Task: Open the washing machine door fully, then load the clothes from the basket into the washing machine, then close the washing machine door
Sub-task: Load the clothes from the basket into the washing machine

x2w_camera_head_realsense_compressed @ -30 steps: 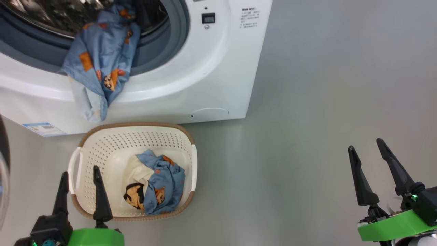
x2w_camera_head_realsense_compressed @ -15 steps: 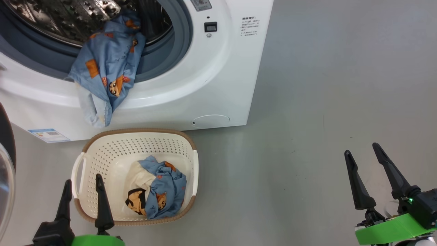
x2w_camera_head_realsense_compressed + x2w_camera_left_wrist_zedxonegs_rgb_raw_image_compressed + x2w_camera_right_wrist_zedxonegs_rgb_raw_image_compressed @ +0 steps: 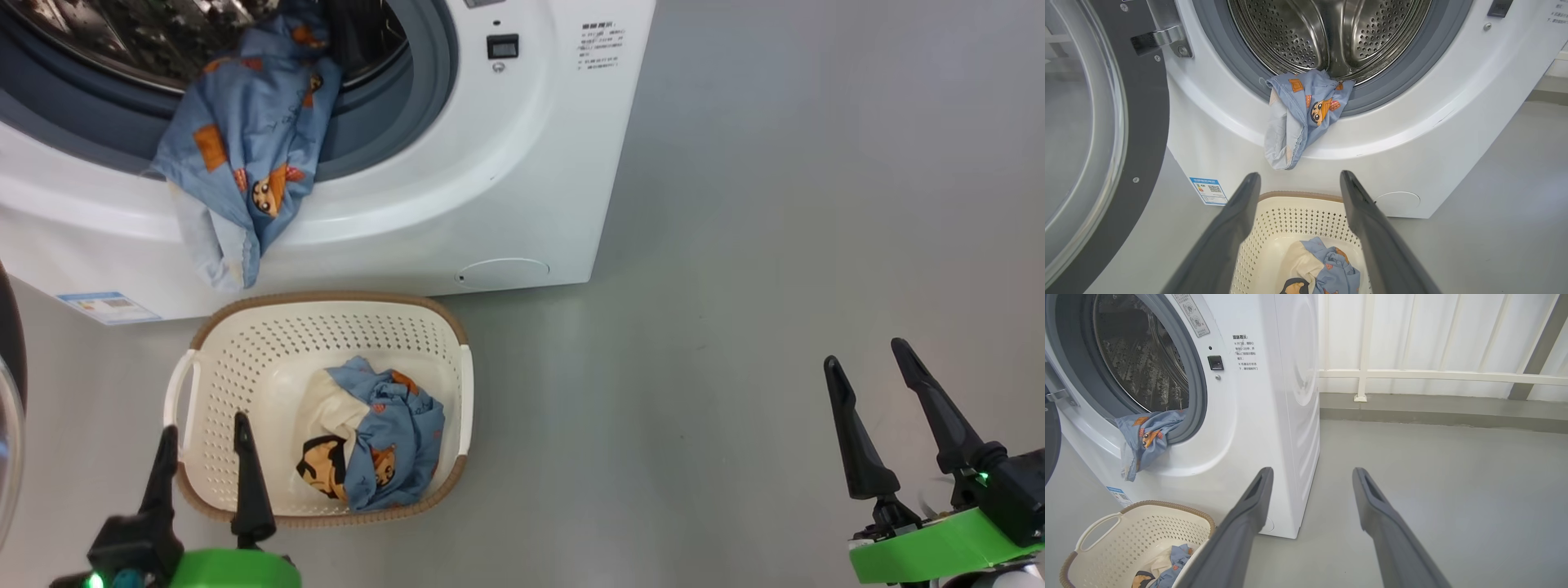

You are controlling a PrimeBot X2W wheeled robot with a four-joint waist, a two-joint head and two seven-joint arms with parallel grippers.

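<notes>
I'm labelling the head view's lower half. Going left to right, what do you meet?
washing machine door → left end effector → bundled clothes → right end effector

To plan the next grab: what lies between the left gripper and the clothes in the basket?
Just the basket's bare white inside, as the head view shows.

I get bright, even light and sharp pictures; the steel drum (image 3: 1298, 36) inside the washing machine (image 3: 506, 188) glints, soft shadow below it.
</notes>
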